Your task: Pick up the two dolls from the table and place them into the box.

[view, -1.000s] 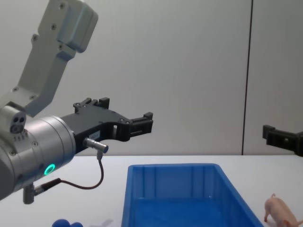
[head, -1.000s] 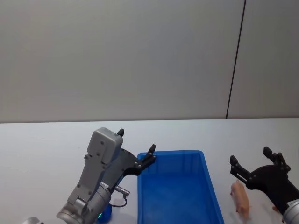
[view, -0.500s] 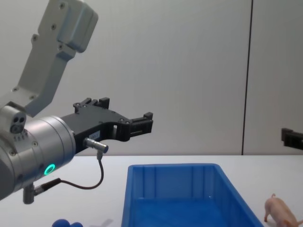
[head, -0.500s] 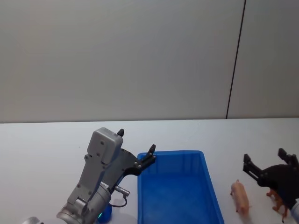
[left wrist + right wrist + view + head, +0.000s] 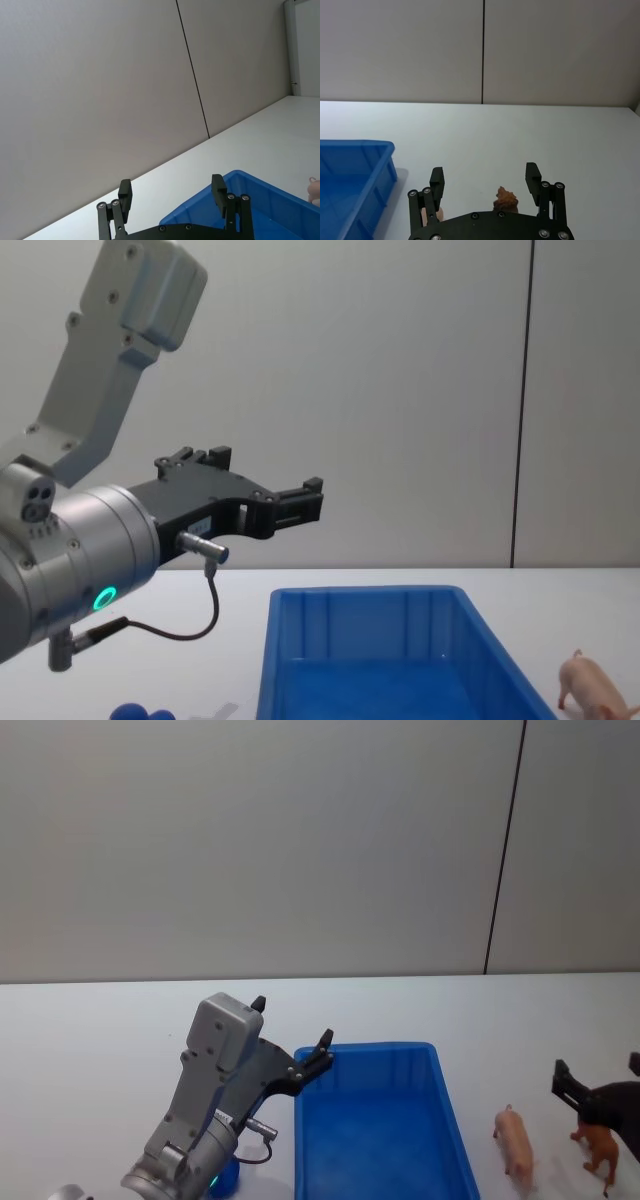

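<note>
The blue box stands on the white table, just right of my raised left gripper, which is open and empty near the box's far-left corner. The pink pig doll lies on the table right of the box. The brown doll stands to its right. My right gripper hovers open over the brown doll at the view's right edge. In the right wrist view the brown doll sits between the open fingers, with the box off to one side. The chest view shows the pig beside the box.
A small blue object lies on the table by my left arm's base. A grey wall with a dark vertical seam backs the table. Bare tabletop stretches beyond the dolls.
My right gripper has drawn back toward the right edge, off the pig, uncovering the brown doll and leaving the chest view. The left arm, box and pig have not moved.
</note>
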Action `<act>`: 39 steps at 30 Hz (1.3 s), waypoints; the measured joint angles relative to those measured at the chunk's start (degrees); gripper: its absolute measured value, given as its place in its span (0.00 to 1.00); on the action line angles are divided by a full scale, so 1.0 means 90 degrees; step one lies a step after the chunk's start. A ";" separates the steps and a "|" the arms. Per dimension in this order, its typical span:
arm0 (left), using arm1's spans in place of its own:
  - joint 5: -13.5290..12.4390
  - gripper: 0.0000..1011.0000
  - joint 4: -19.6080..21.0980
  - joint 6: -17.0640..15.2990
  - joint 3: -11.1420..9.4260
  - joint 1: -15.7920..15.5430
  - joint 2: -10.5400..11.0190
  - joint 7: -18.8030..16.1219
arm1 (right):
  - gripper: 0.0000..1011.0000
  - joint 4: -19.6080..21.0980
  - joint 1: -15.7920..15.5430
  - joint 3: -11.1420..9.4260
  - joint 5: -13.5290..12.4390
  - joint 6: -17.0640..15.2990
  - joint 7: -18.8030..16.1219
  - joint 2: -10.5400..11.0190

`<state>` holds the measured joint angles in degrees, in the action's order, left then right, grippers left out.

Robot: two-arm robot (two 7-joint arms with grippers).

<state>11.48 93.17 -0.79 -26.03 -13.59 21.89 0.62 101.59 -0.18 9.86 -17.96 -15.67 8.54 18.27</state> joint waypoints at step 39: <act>0.0000 0.99 0.0000 0.0000 0.0000 0.0000 0.0000 0.0000 | 0.68 -0.1058 -0.0105 -0.0224 -0.0350 -0.0273 -0.0012 -0.0121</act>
<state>11.48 93.18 -0.79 -26.03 -13.59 21.89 0.63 92.07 -1.13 7.85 -21.11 -18.13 8.43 17.18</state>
